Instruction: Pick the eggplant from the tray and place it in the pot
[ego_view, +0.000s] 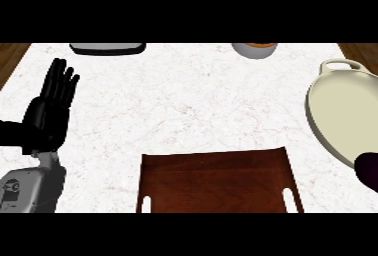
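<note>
The tray (214, 180) at 6 o'clock is bare, a dark eggplant-like shape (367, 172) sits at 4 o'clock by the pot (332, 115), suggesting the placing step; the left robot hand (50, 107) rests wide open at 9 o'clock, and the right robot hand is unseen.

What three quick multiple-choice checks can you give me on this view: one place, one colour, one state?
1. Where is the pot?
A. left edge
B. right edge
C. on the tray

2. What colour is the tray?
A. white
B. green
C. brown

3. How is the left hand?
A. open
B. shut on the eggplant
C. shut, holding nothing

Answers: 1 B, the pot lies against the view's right edge, off the tray. 2 C, the tray is dark brown wood. 3 A, its fingers are straight and point up.
</note>
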